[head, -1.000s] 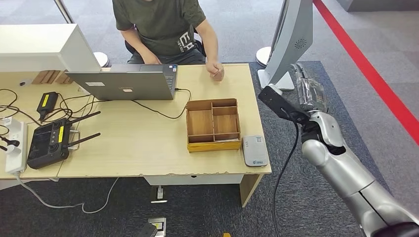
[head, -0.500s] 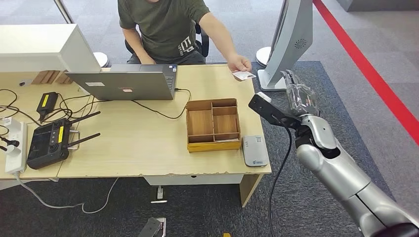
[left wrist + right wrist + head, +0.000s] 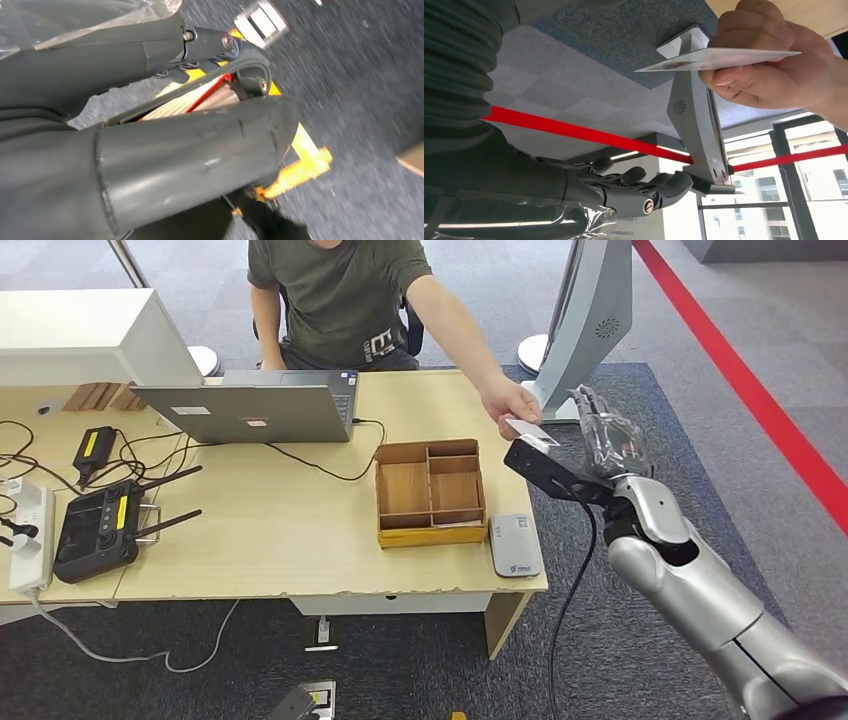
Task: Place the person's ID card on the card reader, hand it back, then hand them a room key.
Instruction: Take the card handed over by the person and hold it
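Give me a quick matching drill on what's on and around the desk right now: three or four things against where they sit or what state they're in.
Things:
1. ID card
2. card reader
3. wooden tray
4. right hand

Places or states:
A. on the desk's near right corner
B. raised beside the desk, fingers apart, holding nothing
C. pinched in the person's outstretched hand
D. on the desk just left of the reader

Pairs: 1-C, 2-A, 3-D, 4-B

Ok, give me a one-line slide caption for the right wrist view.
Person's hand offers the ID card above the open right robot hand.
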You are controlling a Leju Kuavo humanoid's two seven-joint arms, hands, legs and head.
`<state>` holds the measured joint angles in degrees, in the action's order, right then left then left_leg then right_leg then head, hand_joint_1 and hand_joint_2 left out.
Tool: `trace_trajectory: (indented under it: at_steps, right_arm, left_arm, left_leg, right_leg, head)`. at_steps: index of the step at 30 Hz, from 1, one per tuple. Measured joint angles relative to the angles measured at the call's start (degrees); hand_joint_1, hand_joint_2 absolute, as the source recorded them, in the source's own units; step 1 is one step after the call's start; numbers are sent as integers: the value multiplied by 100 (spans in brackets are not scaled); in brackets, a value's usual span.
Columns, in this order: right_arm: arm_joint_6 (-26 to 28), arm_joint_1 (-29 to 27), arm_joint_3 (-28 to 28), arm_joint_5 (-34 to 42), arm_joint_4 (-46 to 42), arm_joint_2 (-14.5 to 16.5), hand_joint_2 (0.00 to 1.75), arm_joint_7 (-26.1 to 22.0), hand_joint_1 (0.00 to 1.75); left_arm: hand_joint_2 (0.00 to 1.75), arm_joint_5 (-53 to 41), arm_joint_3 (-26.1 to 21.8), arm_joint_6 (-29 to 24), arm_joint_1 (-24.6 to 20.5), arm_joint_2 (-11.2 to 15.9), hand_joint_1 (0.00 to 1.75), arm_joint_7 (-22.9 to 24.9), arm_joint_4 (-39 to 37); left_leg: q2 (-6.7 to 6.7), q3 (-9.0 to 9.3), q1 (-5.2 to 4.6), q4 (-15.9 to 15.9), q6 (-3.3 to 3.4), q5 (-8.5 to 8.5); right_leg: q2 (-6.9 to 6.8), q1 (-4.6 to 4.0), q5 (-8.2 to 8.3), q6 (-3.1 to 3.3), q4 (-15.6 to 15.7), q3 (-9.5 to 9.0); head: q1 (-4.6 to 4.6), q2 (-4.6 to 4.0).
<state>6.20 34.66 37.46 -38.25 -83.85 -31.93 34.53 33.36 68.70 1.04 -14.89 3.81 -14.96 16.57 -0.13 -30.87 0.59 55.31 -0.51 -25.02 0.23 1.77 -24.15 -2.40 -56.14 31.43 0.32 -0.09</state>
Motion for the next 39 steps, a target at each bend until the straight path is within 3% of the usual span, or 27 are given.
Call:
trace_trajectory:
  at_steps: [12,33,37,39]
  right_arm:
    - [5,-116,172,-397,-405,-142,175,180,0]
    - [-180,-292,176,-641,-679,-268,175,294,0]
    - [-196,-331,175,-698,-705,-270,175,281,175]
    - [-192,-335,175,-701,-704,-267,175,280,175]
  left_arm:
    - [0,-345,-1,17,-26,100,0,72,-27]
    - [0,-491,-1,-162,25,33,0,151,-26]
    - [0,-479,-5,-229,42,-45,0,173,-25]
    - [0,-465,-15,-239,43,-81,0,179,-25]
  left_leg:
    - [-1,-4,-1,0,-1,1]
    - [-1,-4,-1,0,-1,0]
    - [-1,-4,0,0,-1,0]
    - [-1,-4,0,0,-1,0]
  right_leg:
    - [-2,2,0,0,3,-1]
    - [-1,1,-1,1,3,0]
    - [-2,1,-1,0,3,0]
    - [-2,1,-1,0,3,-1]
  head:
    - [1,1]
    - [2,1]
    - [2,1]
    - [2,0]
